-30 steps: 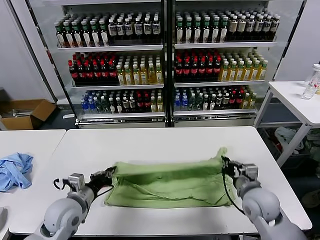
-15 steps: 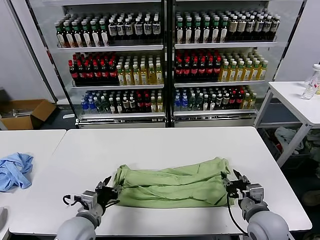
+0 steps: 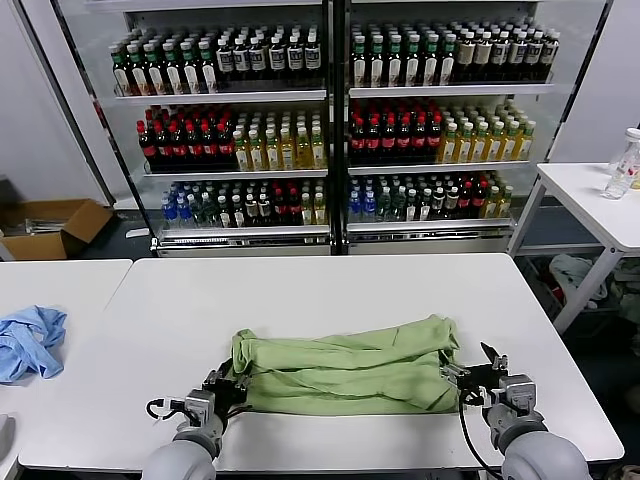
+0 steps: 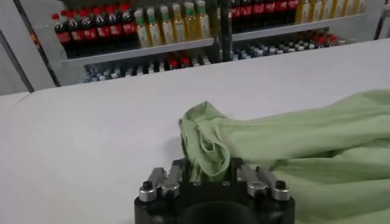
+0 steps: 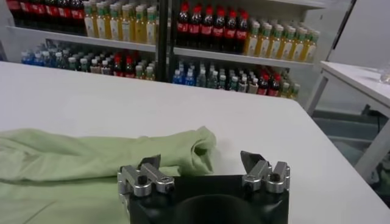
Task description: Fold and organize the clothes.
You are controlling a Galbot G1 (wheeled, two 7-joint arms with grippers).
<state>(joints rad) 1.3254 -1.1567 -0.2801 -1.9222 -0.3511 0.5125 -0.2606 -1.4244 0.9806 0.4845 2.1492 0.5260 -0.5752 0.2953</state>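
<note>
The green shirt (image 3: 345, 363) lies folded into a long band across the near part of my white counter (image 3: 320, 290), running from my left side to my right. From the head view, my left fingers (image 3: 222, 385) sit at the shirt's left end and my right fingers (image 3: 472, 372) at its right end, both low near the counter's front edge. Off to my left, on a separate counter (image 3: 60, 290), a crumpled light blue garment (image 3: 28, 340) rests well apart from the shirt. Behind everything stands a glass-fronted cooler (image 3: 330, 120) with rows of bottles, and a cardboard box (image 3: 50, 225) sits on the floor to the left of it.

In the left wrist view, the shirt (image 4: 292, 140) bunches into a rumpled corner that reaches right down between my left fingers (image 4: 210, 176) (the cloth hides the tips, so I cannot tell whether they are clenched on it or let go).

In the right wrist view, my right fingers (image 5: 204, 167) are spread wide and released, grasping nothing. The shirt's end (image 5: 103, 158) lies just beside one of them, its pointed corner reaching into the gap between the two without being pinched. Bare counter (image 5: 274, 122) stretches beyond.
</note>
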